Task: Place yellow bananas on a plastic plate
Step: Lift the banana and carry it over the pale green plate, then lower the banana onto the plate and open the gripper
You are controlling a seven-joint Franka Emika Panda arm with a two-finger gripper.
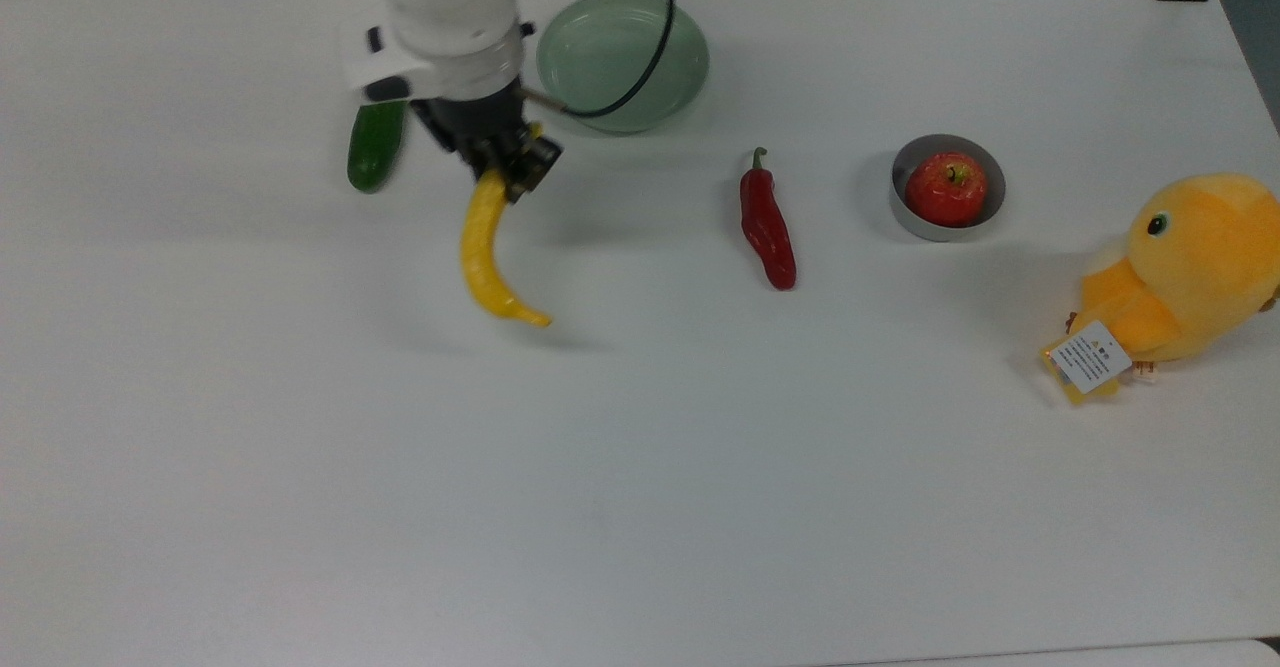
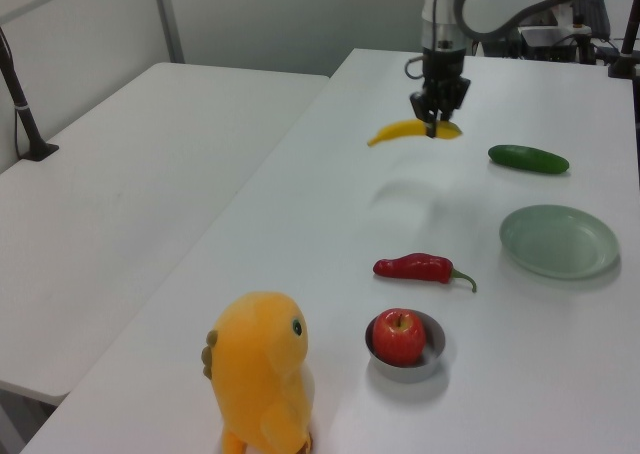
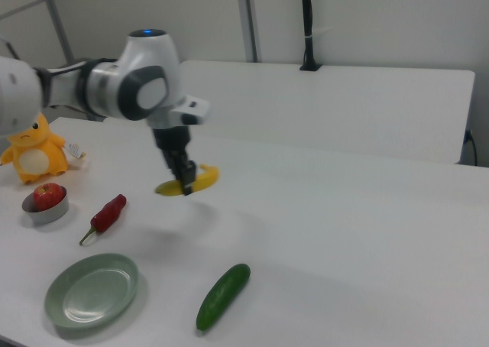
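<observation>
The yellow banana is pinched near one end by the claw, and it's carried clear of the table: in the left view a soft shadow is seen on the white surface well below the fruit. It's really just one slim curved banana, hung out from the claw with the long free end pointed toward the top view's bottom and curled to the top view's right at the tip. In the right view the banana is seen roughly level under the claw, the fingers closed tight on it.

The plastic plate is found just beside the claw, up and to the top view's right, with nothing lying in it; part of its rim is crossed by the arm's black cable. In the left view the plate sits nearer the camera than the banana, well apart from it.

A cucumber is laid on the top view's left of the claw, partly covered by the white wrist. Further to the top view's right a red chili pepper is seen, then a grey bowl with a red apple inside, and a plush chick with a white tag at the far right edge.
</observation>
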